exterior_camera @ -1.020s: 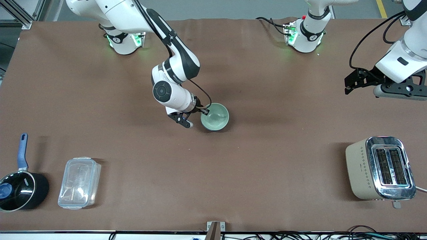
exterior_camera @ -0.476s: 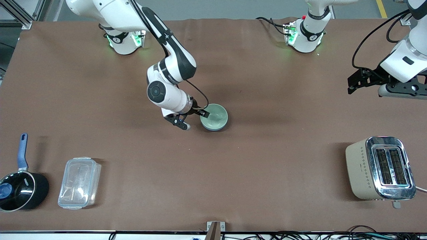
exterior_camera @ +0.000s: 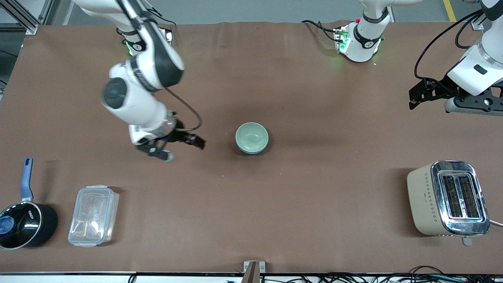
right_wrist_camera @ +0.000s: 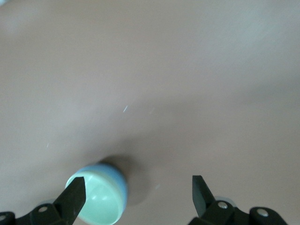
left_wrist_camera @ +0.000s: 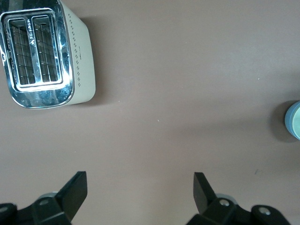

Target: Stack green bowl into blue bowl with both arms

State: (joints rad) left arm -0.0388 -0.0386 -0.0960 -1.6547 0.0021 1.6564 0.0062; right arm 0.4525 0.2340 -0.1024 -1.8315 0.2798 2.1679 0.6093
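The pale green bowl (exterior_camera: 252, 136) sits nested inside the blue bowl (exterior_camera: 260, 151) at the middle of the table; only a thin rim of the blue bowl shows around it. My right gripper (exterior_camera: 192, 139) is open and holds nothing, over bare table beside the bowls toward the right arm's end. In the right wrist view the green bowl (right_wrist_camera: 101, 204) lies in the blue bowl (right_wrist_camera: 119, 185), partly covered by one finger of the right gripper (right_wrist_camera: 138, 190). My left gripper (exterior_camera: 411, 99) hangs open and waits over the left arm's end of the table. Bare table shows between the left gripper's (left_wrist_camera: 140, 187) fingers.
A beige and chrome toaster (exterior_camera: 446, 198) stands near the front camera at the left arm's end. A clear plastic container (exterior_camera: 93, 215) and a black saucepan (exterior_camera: 23, 224) with a blue handle sit near the front camera at the right arm's end.
My right gripper opened, let go of the green bowl's rim and drew away toward the right arm's end. The stacked bowls stayed put. The left arm barely moved.
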